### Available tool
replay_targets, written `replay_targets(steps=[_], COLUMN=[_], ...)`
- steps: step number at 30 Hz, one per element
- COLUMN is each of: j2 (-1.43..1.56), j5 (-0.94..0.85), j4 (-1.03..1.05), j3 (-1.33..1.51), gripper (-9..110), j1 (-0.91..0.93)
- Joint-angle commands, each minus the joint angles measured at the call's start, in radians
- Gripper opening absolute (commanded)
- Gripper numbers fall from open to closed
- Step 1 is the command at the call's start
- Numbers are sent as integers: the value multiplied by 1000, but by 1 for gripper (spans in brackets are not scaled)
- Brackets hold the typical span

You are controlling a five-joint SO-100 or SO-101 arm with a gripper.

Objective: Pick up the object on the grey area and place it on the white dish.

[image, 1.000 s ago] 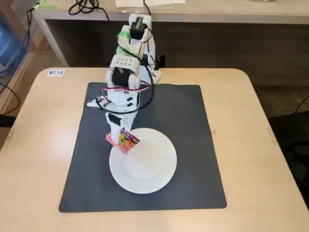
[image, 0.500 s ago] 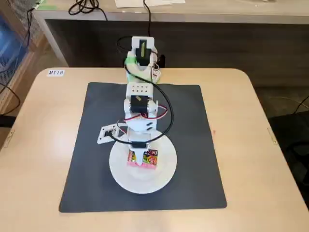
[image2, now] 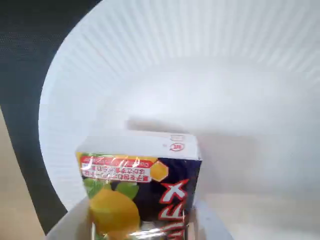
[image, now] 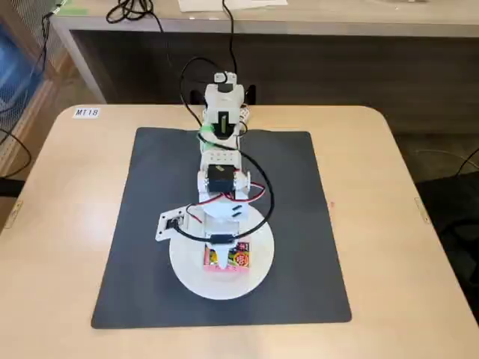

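The object (image: 229, 258), a small pink, purple and yellow snack packet, is over the middle of the white dish (image: 217, 290), low enough that I cannot tell if it touches. My gripper (image: 223, 251) reaches forward from the back of the grey area (image: 299, 224) and is shut on the packet's rear end. In the wrist view the packet (image2: 142, 185) fills the lower centre between the white fingers (image2: 75, 225) of my gripper (image2: 142, 229). The ribbed dish (image2: 210, 75) lies beneath it, with the grey area (image2: 25, 75) at the left.
The arm's base (image: 223, 97) stands at the mat's far edge, with black cables (image: 258, 187) looping along the arm. The beige tabletop (image: 67, 224) surrounds the mat, and a small label (image: 86, 112) is stuck at the back left. A desk edge (image: 299, 26) runs behind.
The arm swung from the dish's left rim to its middle, stretched forward and lowered, carrying the packet with it. The packet turned from tilted to roughly flat over the dish.
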Motion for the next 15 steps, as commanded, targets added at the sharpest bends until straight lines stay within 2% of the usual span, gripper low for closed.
replay_targets(steps=[1, 5, 9, 12, 15], j2=[155, 290, 408, 531, 699], j5=[-17, -21, -35, -48, -15], j4=[5, 5, 5, 5, 5], j3=[146, 318, 422, 471, 529], gripper=[47, 56, 54, 45, 21], j1=[-9, -6, -2, -9, -9])
